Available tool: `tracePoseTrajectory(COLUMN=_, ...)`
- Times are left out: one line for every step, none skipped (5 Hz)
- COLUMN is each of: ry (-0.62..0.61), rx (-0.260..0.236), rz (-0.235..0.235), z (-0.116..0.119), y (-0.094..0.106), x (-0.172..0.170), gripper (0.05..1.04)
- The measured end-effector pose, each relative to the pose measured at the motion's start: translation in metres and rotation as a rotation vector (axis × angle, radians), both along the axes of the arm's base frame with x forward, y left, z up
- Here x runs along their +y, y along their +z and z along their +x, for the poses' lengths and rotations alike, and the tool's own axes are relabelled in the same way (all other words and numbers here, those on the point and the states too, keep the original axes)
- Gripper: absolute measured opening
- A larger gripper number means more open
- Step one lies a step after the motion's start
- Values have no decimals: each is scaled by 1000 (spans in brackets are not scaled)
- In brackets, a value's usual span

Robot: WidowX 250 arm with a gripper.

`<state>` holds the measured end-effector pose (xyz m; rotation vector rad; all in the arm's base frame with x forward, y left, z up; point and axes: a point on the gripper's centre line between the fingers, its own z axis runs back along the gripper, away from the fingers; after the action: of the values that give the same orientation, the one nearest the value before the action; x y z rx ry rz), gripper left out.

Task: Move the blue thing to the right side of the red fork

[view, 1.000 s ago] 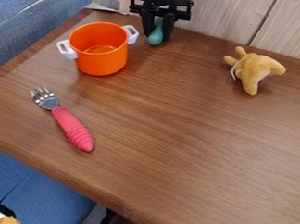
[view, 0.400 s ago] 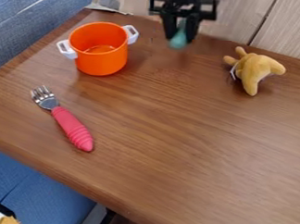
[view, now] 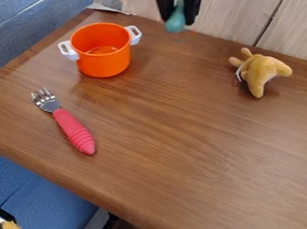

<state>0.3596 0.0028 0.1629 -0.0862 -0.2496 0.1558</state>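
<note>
At the top edge of the camera view hangs the gripper [view: 178,17], shut on the blue thing [view: 175,21]. The blue thing is a small teal object, rounded at its lower end, held between the two fingers near the table's back edge, up and to the right of the pot. The red fork [view: 74,131] lies at the left of the table, its metal tines toward the upper left and its ridged handle toward the lower right.
An orange pot [view: 104,57] with white handles stands behind the fork. A yellow plush toy [view: 261,73] lies at the back right. The wooden table [view: 180,150] meets a pale panel [view: 241,20] behind.
The gripper, with the blue thing held, has moved right and then up in the view, with a slight shift back left. Pot, fork and plush toy are unmoved.
</note>
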Motion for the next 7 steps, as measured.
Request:
tracePoseTrajectory(ry=-129, rx=5, rz=30, z=-39, y=-4, x=-25, gripper=430)
tracePoseTrajectory(ry=-233, rx=12, rz=46, z=-74, y=-14, x=-39, gripper=430)
tracePoseTrajectory(ry=-351, rx=55, rz=18, z=-104, y=-38, x=-48, gripper=430)
tracePoseTrajectory(ry=-402, rx=84, rz=65, z=-121, y=-65, x=-42, gripper=430)
tracePoseTrajectory(ry=-423, rx=106, rz=101, z=-121, y=-88, x=-37, gripper=430)
tracePoseTrajectory(ry=-422, rx=98, rz=125, z=-117, y=-91, x=-37, gripper=503)
tracePoseTrajectory(ry=-384, rx=138, rz=102, z=-114, y=-94, x=-39, gripper=806)
